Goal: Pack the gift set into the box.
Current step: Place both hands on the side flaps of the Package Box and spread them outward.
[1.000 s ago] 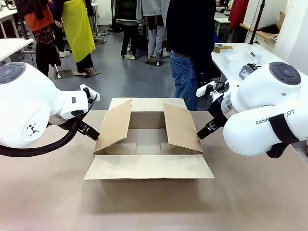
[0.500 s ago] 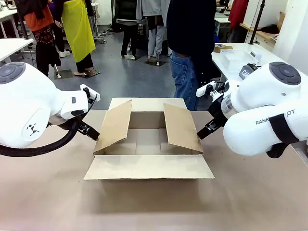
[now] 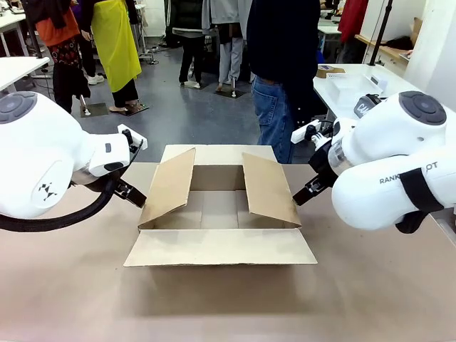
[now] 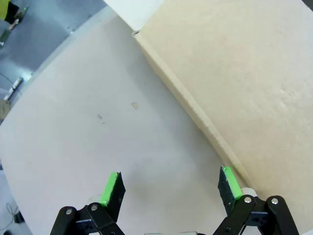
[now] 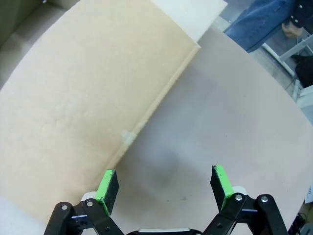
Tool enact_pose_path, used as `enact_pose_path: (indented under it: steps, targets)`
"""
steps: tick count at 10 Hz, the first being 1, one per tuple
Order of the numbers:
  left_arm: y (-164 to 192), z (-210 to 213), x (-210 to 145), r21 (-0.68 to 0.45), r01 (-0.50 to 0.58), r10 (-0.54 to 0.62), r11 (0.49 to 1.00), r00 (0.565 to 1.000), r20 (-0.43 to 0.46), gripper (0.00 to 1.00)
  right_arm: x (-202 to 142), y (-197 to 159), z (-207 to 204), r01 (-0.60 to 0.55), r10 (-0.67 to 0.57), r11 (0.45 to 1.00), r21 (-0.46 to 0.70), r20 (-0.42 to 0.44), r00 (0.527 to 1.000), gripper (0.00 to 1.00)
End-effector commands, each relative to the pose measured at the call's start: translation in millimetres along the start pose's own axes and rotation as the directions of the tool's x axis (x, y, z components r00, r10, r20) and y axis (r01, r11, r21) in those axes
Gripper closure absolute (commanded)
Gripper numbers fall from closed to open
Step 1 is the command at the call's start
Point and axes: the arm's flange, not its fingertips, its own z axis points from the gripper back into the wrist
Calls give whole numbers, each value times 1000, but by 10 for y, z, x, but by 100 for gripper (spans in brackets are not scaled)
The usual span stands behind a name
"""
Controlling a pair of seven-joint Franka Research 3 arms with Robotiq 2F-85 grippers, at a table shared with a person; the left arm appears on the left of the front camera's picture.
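Observation:
The box point(image 3: 219, 246) is a brown cardboard carton in the middle of the table. Its two side flaps lean inward, its front flap lies flat toward me, and its back flap is folded away. My left gripper point(image 3: 134, 195) stands open just outside the left flap point(image 4: 244, 78), and its right fingertip point(image 4: 229, 182) is close to the flap's edge. My right gripper point(image 3: 300, 198) stands open just outside the right flap point(image 5: 73, 98), with its left fingertip point(image 5: 107, 184) by that edge. Neither gripper holds anything. The gift set is out of view.
A person point(image 3: 281, 64) in a dark top and jeans stands at the far side behind the box. A white side table point(image 3: 349, 89) at the back right carries a small cardboard box point(image 3: 329, 71). Bare tabletop point(image 3: 228, 306) stretches in front.

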Motion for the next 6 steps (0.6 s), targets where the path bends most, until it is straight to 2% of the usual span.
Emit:
enact_pose_path:
  steps: [1,2,3,4,5,6]
  targets:
    - [196,286,-63,59,-10,13,998,999,-44,0,33,-150,319,68,-69,997,-44,-11,998,0]
    - [327,512,-134,56,-27,32,998,996,-87,0,34,-260,603,157,-158,986,-59,-14,987,0]
    - [451,850,-218,-29,-119,117,992,991,-72,0,-11,-381,963,243,-243,970,25,5,970,0]
    - [591,1159,-328,-120,-220,220,968,975,-18,0,-95,-516,1236,332,-334,939,86,12,942,0]
    - [686,1480,-412,-189,-285,298,940,954,43,0,-249,-669,1451,415,-423,891,185,2,906,0]
    - [878,1719,-574,-346,-369,416,863,906,71,0,-466,-849,1615,481,-502,819,312,-17,865,0]
